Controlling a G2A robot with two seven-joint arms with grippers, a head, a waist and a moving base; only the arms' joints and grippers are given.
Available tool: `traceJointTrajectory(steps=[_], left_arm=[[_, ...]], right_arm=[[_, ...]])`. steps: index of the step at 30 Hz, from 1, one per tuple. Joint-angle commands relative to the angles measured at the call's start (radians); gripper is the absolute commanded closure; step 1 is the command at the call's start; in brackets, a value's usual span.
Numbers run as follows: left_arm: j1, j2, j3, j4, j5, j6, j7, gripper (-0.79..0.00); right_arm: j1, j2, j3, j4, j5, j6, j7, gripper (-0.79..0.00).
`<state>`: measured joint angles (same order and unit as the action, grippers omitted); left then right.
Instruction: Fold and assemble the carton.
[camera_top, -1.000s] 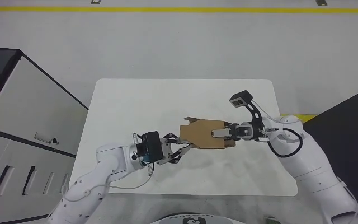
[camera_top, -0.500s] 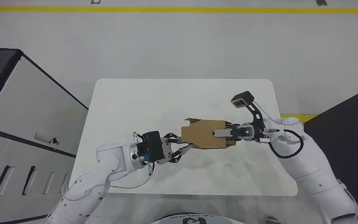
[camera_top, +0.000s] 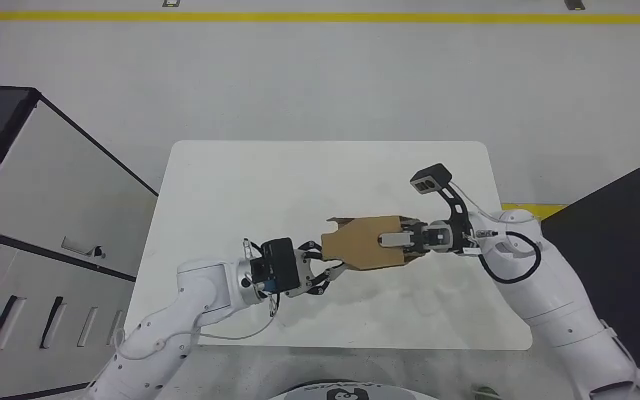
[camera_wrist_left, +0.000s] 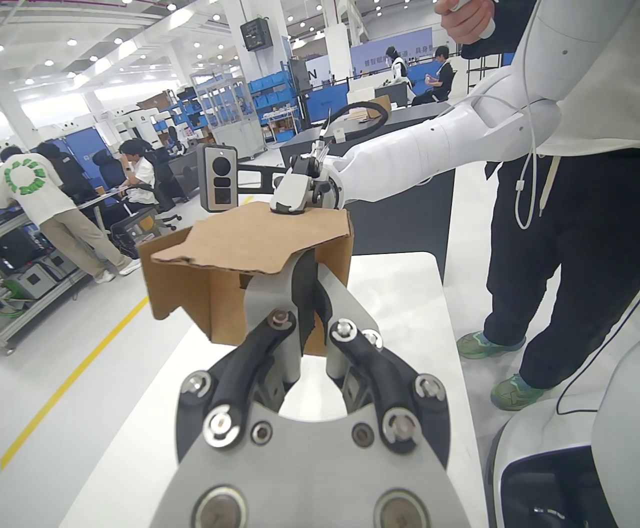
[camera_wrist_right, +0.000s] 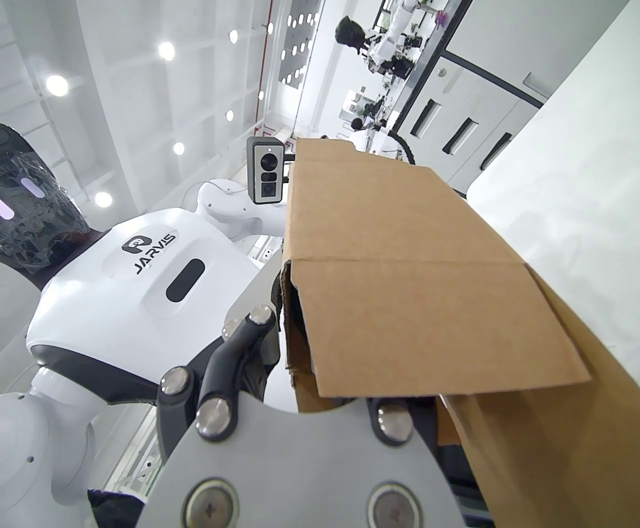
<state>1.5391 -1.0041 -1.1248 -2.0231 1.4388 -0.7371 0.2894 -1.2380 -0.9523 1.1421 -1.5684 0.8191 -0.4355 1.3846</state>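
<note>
A brown cardboard carton (camera_top: 362, 245) is held well above the middle of the white table (camera_top: 250, 190), partly squared up, with a loose notched flap (camera_wrist_left: 235, 250) hanging over its open end. My left gripper (camera_top: 328, 270) is at the carton's near left corner. It is shut on the edge of a side wall (camera_wrist_left: 307, 280) under that flap. My right gripper (camera_top: 392, 240) comes in from the right and is shut on the top panel (camera_wrist_right: 400, 280). One finger (camera_wrist_left: 287, 205) lies flat on top; the other is hidden inside.
A grey cabinet (camera_top: 60, 190) stands left of the table and a black surface (camera_top: 600, 220) lies to the right. A person (camera_wrist_left: 565, 225) stands close by the table's near side. Bare tabletop lies behind and in front of the carton.
The left gripper has pushed slightly right into the carton. The carton has turned a little and looks about as long as before from above. The right gripper has hardly moved.
</note>
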Motion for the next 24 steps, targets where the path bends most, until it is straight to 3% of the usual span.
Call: traceJointTrajectory(steps=[1, 13, 24], left_arm=[[-0.001, 0.0, -0.001, 0.0, 0.0, 0.001, -0.002, 0.0], [0.029, 0.01, -0.076, -0.013, -0.001, 0.03, 0.017, 0.0], [0.063, 0.013, -0.119, -0.049, 0.051, 0.129, 0.034, 0.0]], right_arm=[[0.0, -0.001, 0.0, 0.003, 0.001, 0.001, 0.001, 0.0], [-0.03, -0.001, 0.047, 0.005, 0.052, 0.022, 0.022, 0.0], [-0.054, -0.007, 0.079, 0.019, 0.126, 0.069, 0.069, 0.0]])
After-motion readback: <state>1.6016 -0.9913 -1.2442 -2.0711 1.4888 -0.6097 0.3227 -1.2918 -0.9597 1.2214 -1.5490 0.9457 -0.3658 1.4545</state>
